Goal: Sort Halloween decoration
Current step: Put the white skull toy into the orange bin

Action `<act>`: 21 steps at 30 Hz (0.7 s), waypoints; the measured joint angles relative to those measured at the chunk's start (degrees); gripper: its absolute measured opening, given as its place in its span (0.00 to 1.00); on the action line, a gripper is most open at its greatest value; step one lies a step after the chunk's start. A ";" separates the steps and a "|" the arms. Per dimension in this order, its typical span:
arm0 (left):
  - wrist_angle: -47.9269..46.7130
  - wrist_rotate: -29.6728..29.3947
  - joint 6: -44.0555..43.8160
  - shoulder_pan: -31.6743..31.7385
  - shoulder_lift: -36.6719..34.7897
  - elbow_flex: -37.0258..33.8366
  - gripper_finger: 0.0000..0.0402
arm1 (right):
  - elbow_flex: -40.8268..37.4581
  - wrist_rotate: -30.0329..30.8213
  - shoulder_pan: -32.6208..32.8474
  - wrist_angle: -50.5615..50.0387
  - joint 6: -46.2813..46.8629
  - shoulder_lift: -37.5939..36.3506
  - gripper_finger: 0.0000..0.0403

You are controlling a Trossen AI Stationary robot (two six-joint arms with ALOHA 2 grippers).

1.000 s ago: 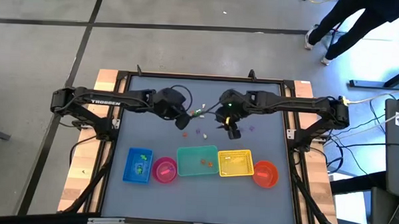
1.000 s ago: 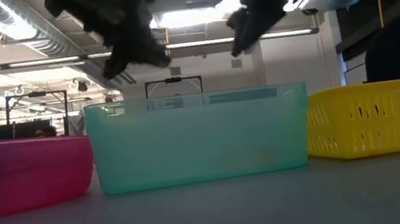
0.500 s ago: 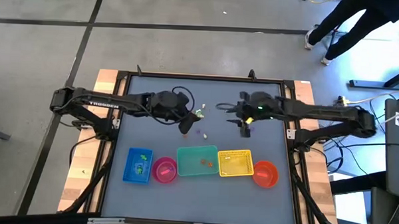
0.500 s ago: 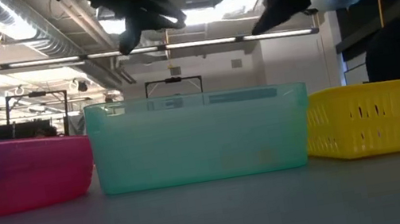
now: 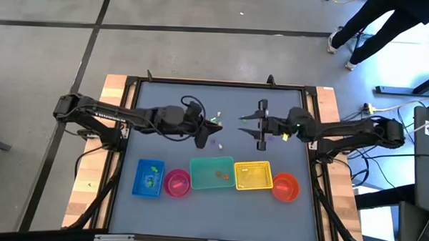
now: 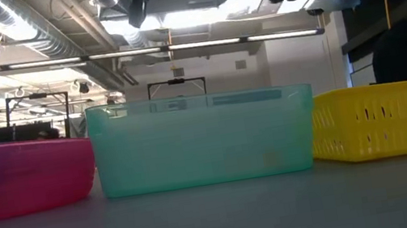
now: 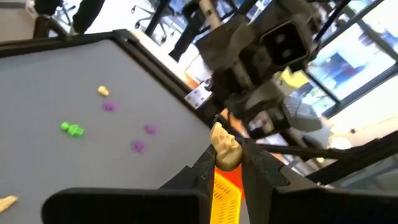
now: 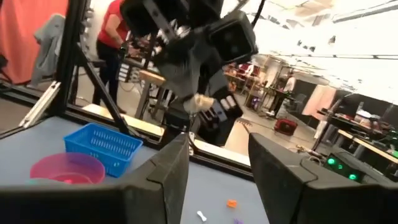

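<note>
Small trinkets of the Halloween decoration lie on the grey table: a green one (image 7: 73, 129), purple ones (image 7: 138, 146) and a tan one (image 7: 102, 91); green and white ones (image 5: 214, 122) show from above. My left gripper (image 5: 199, 138) hangs above the table's middle, shut on a beige trinket (image 7: 225, 144). My right gripper (image 5: 262, 126) stands open to its right, facing it, nothing between its fingers (image 8: 176, 168). It is well above the table. My left gripper pinches the beige trinket's lower part (image 7: 224, 163) between its two fingertips; the trinket's top sticks out past them. The fingers lie nearly level, pointing toward the table's right side. The trinket (image 8: 198, 101) is lifted clear of the table.
Along the near edge stand a blue basket (image 5: 149, 177), pink bowl (image 5: 177, 182), teal bin (image 5: 212, 173), yellow basket (image 5: 252, 175) and orange bowl (image 5: 285, 186). More trinkets lie near the right arm (image 8: 231, 203). A person stands beyond the far right corner (image 5: 390, 19).
My left gripper has risen with the beige trinket and tipped from slanting down toward level, drifting a little toward the right edge. My right gripper has risen and swung from pointing down to about level, staying open.
</note>
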 joint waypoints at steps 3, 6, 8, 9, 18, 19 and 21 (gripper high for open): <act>1.32 -1.00 -0.95 -0.92 0.60 0.02 0.10 | 2.54 -3.63 0.00 0.02 -0.25 3.69 0.41; 1.79 -1.10 -1.23 -1.49 1.74 0.12 0.10 | 5.63 -5.21 0.03 -0.02 -0.29 6.81 0.41; 2.33 -1.18 -1.23 -1.83 2.56 0.04 0.10 | 7.75 -5.19 0.02 0.35 -0.30 8.54 0.41; 3.00 -1.20 -1.22 -1.88 2.77 0.04 0.10 | 8.57 -5.12 0.02 0.25 -0.31 9.23 0.41; 3.11 -0.75 -1.19 -1.94 2.91 0.02 0.10 | 11.23 -10.82 -0.07 -0.15 -2.10 12.61 0.41; 3.15 -0.78 -1.18 -1.94 2.91 0.02 0.10 | 11.25 -10.85 -0.07 -0.04 -2.10 12.58 0.41; 3.13 -0.87 -1.17 -1.94 2.91 0.02 0.10 | 11.25 -10.96 -0.07 -0.07 -2.38 12.61 0.41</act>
